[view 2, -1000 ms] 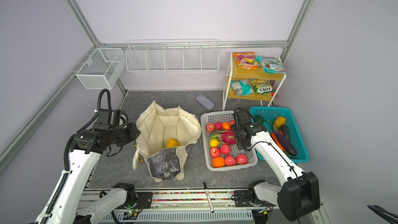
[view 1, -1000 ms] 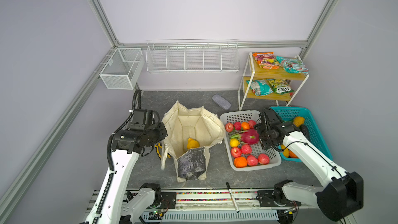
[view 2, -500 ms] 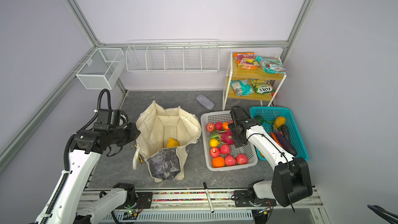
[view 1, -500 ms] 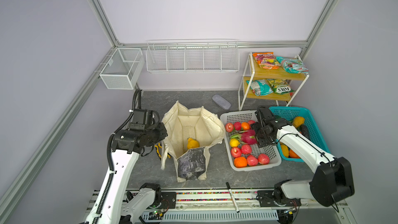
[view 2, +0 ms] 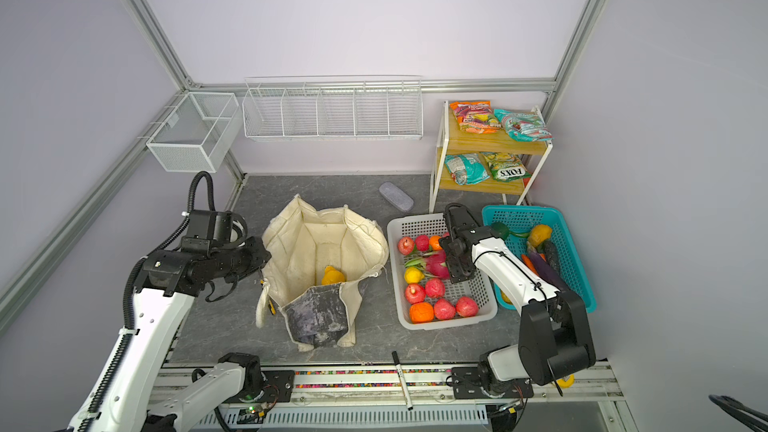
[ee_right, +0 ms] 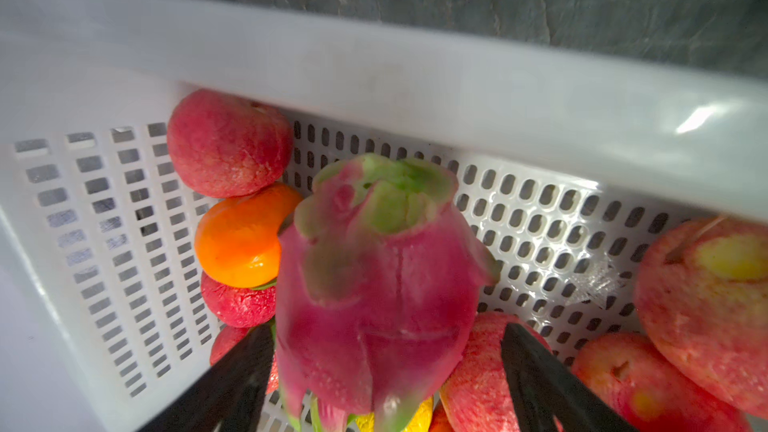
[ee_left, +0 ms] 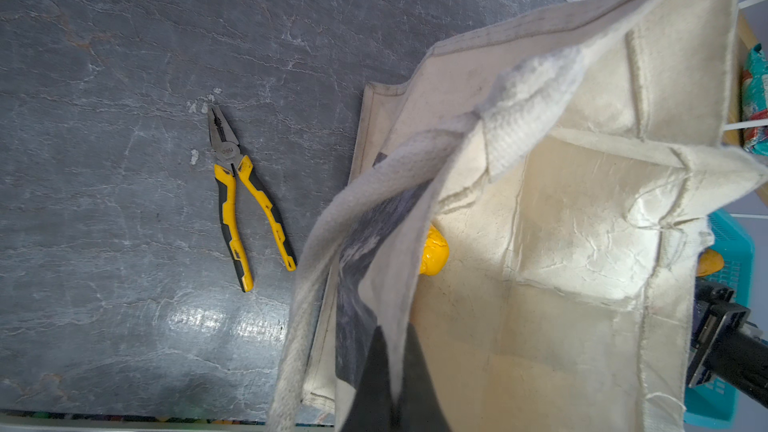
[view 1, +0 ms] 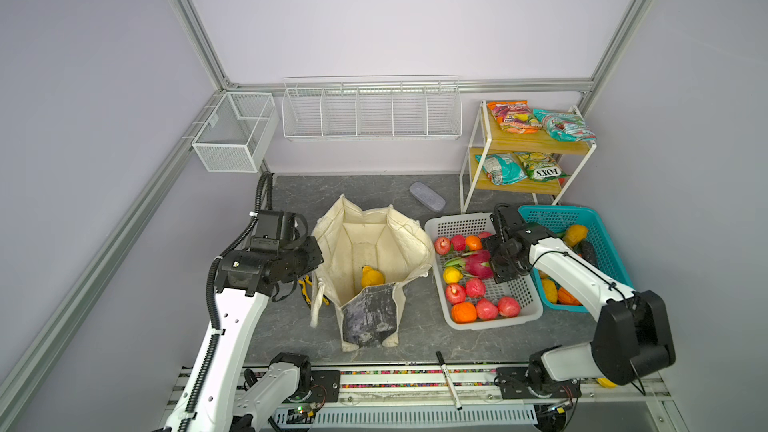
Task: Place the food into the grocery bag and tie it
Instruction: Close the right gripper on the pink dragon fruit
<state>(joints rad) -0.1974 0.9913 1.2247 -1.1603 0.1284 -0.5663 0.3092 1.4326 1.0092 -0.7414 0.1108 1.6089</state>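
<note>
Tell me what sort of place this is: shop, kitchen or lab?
Probably a lab mock-up of a grocery corner: bare walls in an aluminium frame, a small rack of snack packets, a white basket of toy fruit beside a grocery bag.

Matt canvas bag [view 1: 365,238], glossy plastic basket [ee_right: 415,76]

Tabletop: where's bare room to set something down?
Free: back strip between grocery bag and wall, left of grey case; front strip between bag, white basket and rail. Crowded: that basket, teal basket, shelf rack; pliers lie left of the bag.
</note>
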